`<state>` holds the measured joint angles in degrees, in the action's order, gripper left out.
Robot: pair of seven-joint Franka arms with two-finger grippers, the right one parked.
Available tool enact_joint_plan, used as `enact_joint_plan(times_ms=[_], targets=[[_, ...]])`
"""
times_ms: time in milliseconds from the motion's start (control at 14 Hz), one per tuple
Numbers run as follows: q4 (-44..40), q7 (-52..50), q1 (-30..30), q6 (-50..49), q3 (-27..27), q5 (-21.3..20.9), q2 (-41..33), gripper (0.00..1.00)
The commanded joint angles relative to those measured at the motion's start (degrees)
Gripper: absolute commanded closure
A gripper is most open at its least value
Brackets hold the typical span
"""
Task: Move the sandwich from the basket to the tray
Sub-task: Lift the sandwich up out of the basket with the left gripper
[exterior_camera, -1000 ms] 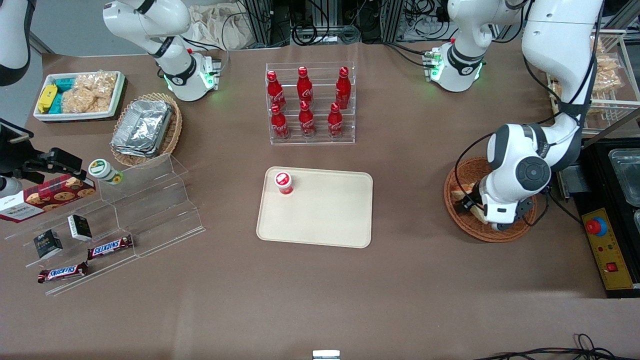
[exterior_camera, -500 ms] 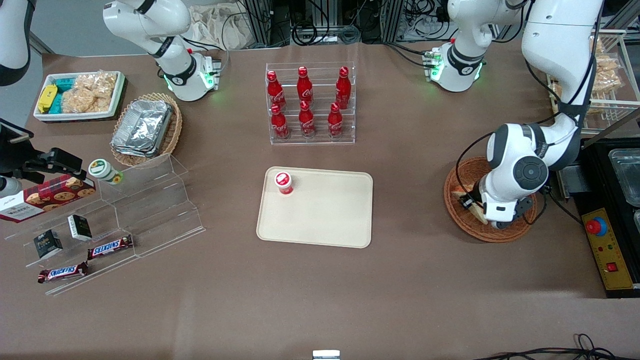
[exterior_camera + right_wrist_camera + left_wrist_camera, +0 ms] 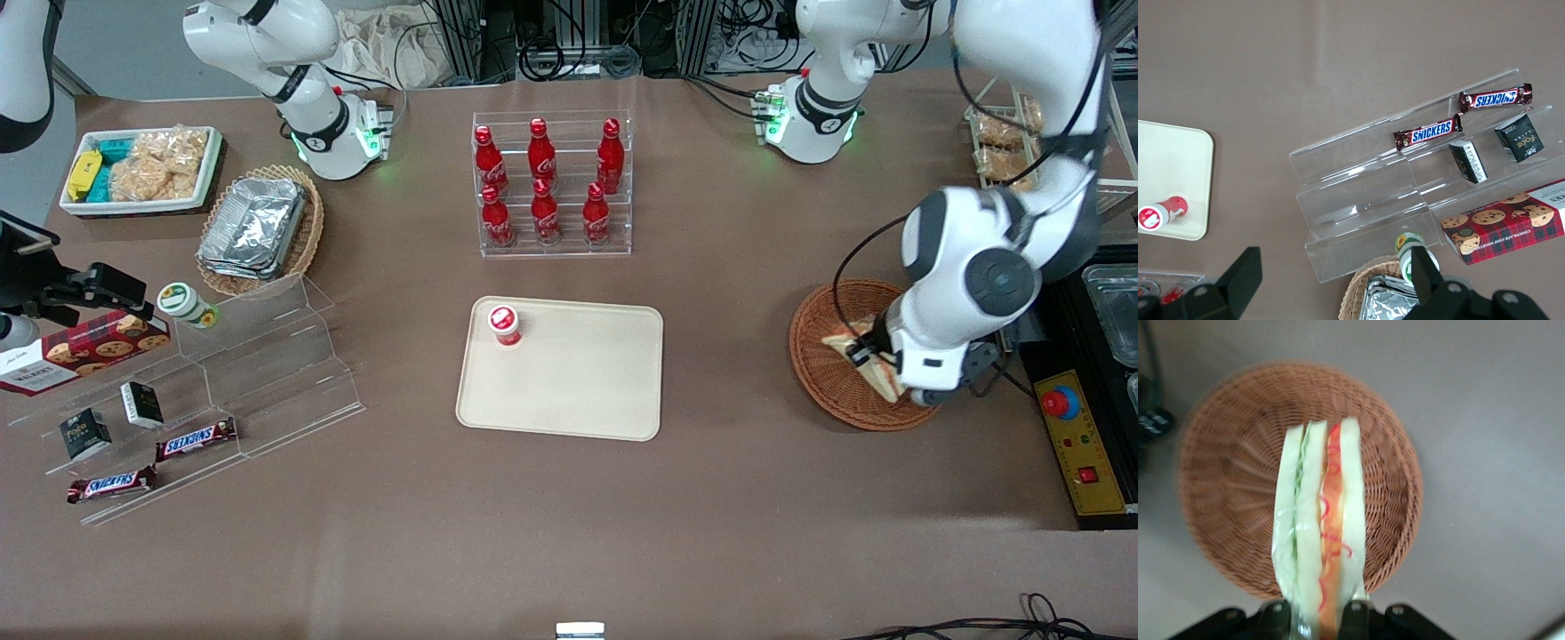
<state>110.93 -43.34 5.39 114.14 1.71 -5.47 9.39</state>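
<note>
My left gripper [image 3: 876, 369] is shut on the sandwich [image 3: 862, 356], a clear-wrapped white-bread wedge with red-orange and green filling. In the left wrist view the sandwich [image 3: 1319, 527] hangs between the fingers [image 3: 1355, 613] above the round reddish-brown wicker basket [image 3: 1218, 513], lifted off its bottom. The basket [image 3: 822, 364] sits at the working arm's end of the table. The cream-beige tray [image 3: 578, 382] lies at the table's middle, toward the parked arm from the basket.
A small red-capped bottle [image 3: 504, 325] stands on the tray's corner. A clear rack of red cola bottles [image 3: 551, 187] stands farther from the front camera than the tray. A control box with a red button [image 3: 1080, 436] lies beside the basket. Acrylic snack shelves [image 3: 204, 391] stand toward the parked arm's end.
My left gripper has risen out of the basket with the sandwich in it, moving almost straight up.
</note>
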Motion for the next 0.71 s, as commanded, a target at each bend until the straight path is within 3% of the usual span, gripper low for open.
enact_joint_plan(times_ms=[0, 357, 643], targets=[[-7.36, 3.87, 0.24, -12.41, 0.84, -0.51, -6.30, 0.82], [-27.49, 3.62, 0.24, -31.41, 8.29, 1.15, -6.49, 0.82], [-32.35, -4.36, 0.24, -35.39, 19.61, 2.39, -6.84, 0.80]])
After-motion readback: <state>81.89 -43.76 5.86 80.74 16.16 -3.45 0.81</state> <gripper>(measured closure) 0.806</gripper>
